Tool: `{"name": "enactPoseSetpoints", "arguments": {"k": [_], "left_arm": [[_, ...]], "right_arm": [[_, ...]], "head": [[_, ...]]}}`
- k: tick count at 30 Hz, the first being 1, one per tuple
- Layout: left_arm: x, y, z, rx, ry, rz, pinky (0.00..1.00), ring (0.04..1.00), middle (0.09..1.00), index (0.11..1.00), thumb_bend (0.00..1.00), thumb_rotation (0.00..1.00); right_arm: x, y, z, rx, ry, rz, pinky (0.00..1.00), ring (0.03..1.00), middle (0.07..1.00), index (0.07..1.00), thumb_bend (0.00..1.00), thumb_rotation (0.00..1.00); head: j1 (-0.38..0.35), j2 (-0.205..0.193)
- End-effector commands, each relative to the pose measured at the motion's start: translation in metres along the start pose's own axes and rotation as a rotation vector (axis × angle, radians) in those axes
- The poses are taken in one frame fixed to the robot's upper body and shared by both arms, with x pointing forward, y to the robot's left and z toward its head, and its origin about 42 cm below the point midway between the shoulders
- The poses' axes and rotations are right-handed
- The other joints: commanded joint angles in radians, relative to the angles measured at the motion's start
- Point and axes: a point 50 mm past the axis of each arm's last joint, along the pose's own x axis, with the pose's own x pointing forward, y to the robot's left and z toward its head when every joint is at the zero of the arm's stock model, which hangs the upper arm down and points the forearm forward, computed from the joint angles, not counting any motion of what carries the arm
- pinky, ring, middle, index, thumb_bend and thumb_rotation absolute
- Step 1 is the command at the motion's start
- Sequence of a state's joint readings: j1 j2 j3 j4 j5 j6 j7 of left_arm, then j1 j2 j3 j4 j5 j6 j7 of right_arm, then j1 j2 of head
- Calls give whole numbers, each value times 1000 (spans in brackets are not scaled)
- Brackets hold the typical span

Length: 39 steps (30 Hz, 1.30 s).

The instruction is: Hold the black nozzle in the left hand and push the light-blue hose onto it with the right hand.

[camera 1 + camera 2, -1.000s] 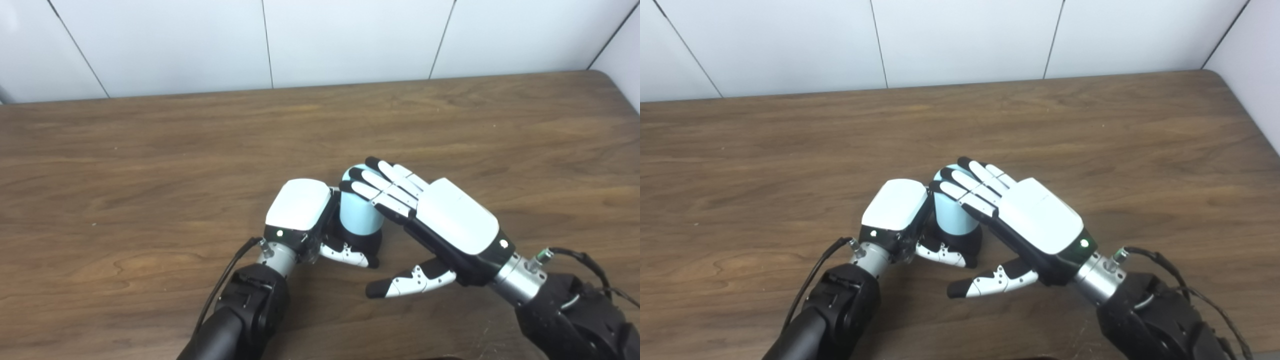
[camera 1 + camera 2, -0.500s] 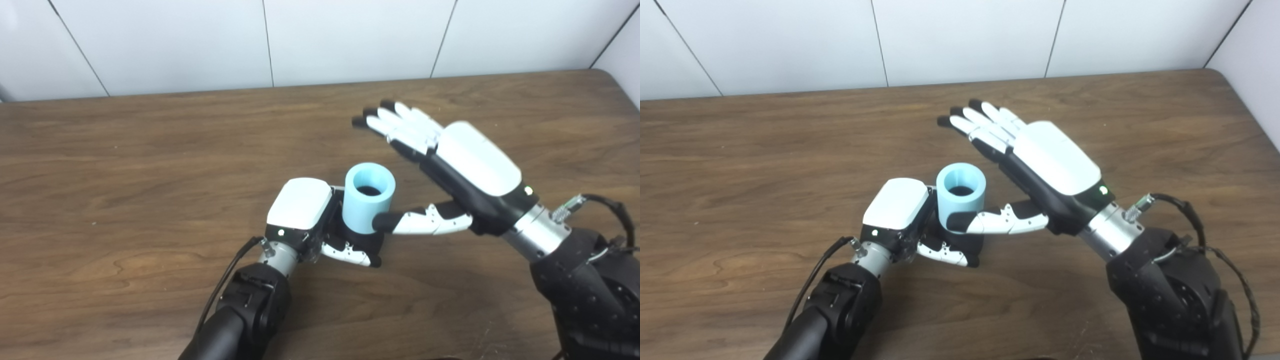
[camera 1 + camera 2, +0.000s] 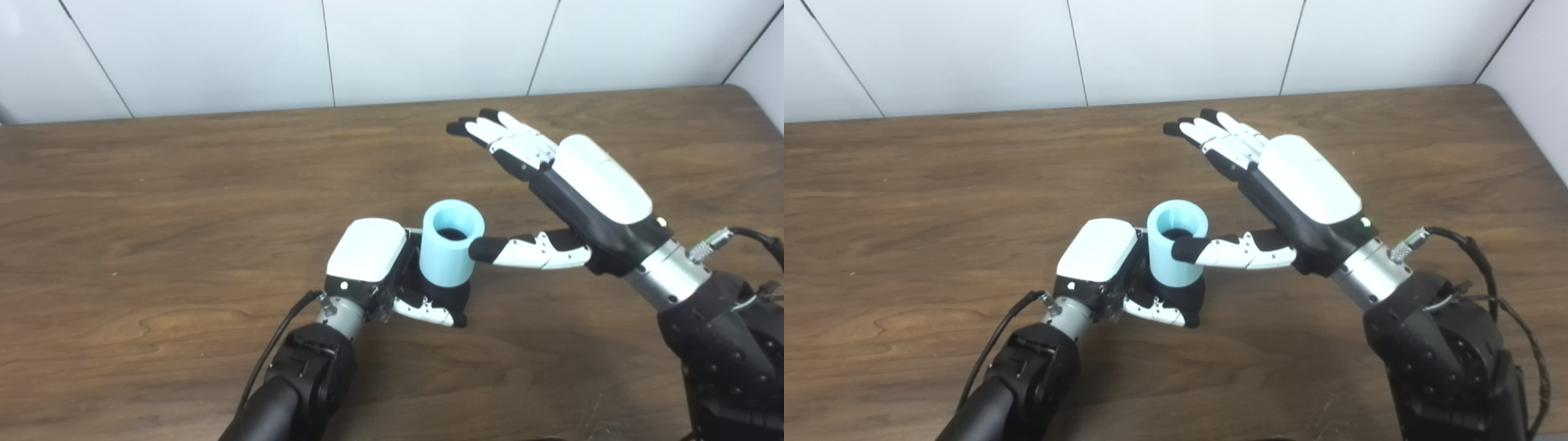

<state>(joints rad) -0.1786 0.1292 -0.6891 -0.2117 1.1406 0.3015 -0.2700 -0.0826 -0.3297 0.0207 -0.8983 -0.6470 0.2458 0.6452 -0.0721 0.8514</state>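
Note:
A short light-blue hose (image 3: 450,248) stands upright on the black nozzle (image 3: 456,296), its open end facing up. My left hand (image 3: 380,263) is shut on the nozzle at the table, thumb wrapped across its front. My right hand (image 3: 566,184) hovers open to the right of and above the hose, fingers stretched out flat toward the far side. Its thumb tip lies beside the hose's upper right rim; I cannot tell whether it touches.
The brown wooden table (image 3: 184,196) spreads wide on all sides. A white panelled wall (image 3: 392,49) runs along its far edge. The table's rounded right corner (image 3: 1507,98) is at the far end, by the wall. Cables hang off both wrists.
My right hand lifted off the top of the hose and rose up and to the right, uncovering the hose's open end. The left hand, nozzle and hose stayed put.

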Motion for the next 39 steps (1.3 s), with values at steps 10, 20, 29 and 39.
{"name": "enactPoseSetpoints", "arguments": {"k": [10, 20, 29, 39], "left_arm": [[-12, -15, -16, 64, -21, -60, 834, 837, 834, 823, 957, 267], [-7, 8, -31, -21, -22, 63, 472, 555, 606, 621, 941, 206], [-6, 58, -41, -28, 7, 0, 470, 570, 629, 617, 1000, 306], [-8, 105, -61, -72, 20, 52, 515, 598, 652, 633, 1000, 329]], "right_arm": [[0, 2, -1, 1, 9, -25, 938, 976, 943, 927, 579, 1000], [2, 8, -1, 14, 13, -17, 943, 983, 948, 930, 566, 1000], [1, 12, -2, 18, 34, -17, 933, 982, 951, 933, 562, 1000], [0, 14, -3, 21, 44, -24, 932, 980, 950, 937, 558, 1000]], "head": [[7, 0], [9, -2], [17, -5], [23, -7]]}}
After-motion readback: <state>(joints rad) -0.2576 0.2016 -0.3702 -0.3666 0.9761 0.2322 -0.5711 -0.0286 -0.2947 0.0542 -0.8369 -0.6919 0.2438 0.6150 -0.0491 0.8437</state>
